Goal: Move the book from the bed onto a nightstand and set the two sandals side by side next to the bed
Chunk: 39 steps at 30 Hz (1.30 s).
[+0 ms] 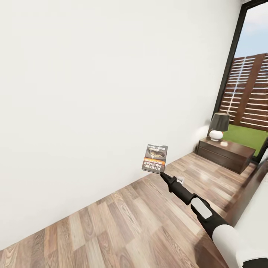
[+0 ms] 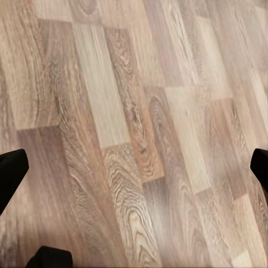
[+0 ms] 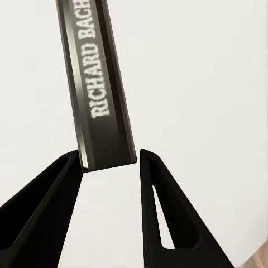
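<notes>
Wood-plank floor (image 1: 123,223) in light brown ran beneath a plain white wall (image 1: 93,93), and the right arm (image 1: 201,212) reached out over it from the lower right of the head view. At its tip the right gripper (image 1: 162,173) pinched the book (image 1: 155,158) by its lower edge, holding it upright in the air before the wall, the cover turned toward the camera with its orange band and the white lettering upside down. From the right wrist view the book's dark spine (image 3: 97,89), marked "RICHARD BACH", stood between the two black fingers (image 3: 162,212), which were closed in on its end; one finger pressed against it, while a thin gap showed at the other. Beyond, in the far corner, a dark-brown nightstand (image 1: 225,152) carried a lamp (image 1: 217,127) with a dark shade and white base, beside a tall dark-framed window (image 1: 247,74). The left wrist view looked down at bare planks, with the left gripper's (image 2: 134,167) black fingertips (image 2: 12,170) set wide apart at the edges and nothing between them.
</notes>
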{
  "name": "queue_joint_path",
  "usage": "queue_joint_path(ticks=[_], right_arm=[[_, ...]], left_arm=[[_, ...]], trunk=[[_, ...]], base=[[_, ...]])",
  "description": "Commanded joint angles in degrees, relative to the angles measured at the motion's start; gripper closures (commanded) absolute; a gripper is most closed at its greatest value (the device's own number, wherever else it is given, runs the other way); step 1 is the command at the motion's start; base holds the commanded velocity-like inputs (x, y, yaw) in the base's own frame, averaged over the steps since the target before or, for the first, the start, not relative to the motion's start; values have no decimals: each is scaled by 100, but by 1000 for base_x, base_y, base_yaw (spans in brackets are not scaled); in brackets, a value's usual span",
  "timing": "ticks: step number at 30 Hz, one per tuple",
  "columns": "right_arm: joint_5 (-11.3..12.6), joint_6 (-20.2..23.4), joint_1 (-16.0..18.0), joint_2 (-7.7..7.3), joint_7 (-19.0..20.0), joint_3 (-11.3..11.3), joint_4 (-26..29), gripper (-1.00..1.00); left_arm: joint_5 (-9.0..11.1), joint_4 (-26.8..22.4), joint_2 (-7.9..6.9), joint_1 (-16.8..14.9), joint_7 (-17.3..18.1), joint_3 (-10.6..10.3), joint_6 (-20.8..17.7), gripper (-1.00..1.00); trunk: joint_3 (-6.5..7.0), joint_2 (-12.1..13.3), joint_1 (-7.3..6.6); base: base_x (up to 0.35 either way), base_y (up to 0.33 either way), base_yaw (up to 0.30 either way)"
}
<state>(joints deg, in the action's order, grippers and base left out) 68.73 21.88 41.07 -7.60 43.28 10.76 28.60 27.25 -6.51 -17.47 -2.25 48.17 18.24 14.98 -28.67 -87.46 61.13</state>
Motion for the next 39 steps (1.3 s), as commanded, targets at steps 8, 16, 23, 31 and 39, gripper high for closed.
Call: queue_joint_path(ticks=[8, 16, 23, 31, 39], right_arm=[[70, 36, 7, -5, 5, 27, -3, 100], [70, 36, 7, -5, 5, 31, -3, 100], [60, 36, 7, -5, 5, 31, -3, 100], [55, 36, 7, -5, 9, 31, -3, 100], [53, 36, 7, 1, 9, 31, -3, 100]], left_arm=[[0, 9, -17, -4, 24, -4, 32, -100], [-1, 9, -19, -4, 25, -4, 32, -100], [-1, 9, -17, -4, 30, -17, 32, -100], [-7, 9, -12, -4, 54, -37, 53, -100], [-16, 9, -3, -4, 60, -46, 78, -100]], trunk=[[-6, -3, 2], [-6, -3, 2], [-6, -3, 2], [-6, -3, 2], [-6, -3, 2]], base=[[208, 223, -172], [219, 227, -166], [219, 223, -164], [199, 198, -159], [189, 189, -154]])
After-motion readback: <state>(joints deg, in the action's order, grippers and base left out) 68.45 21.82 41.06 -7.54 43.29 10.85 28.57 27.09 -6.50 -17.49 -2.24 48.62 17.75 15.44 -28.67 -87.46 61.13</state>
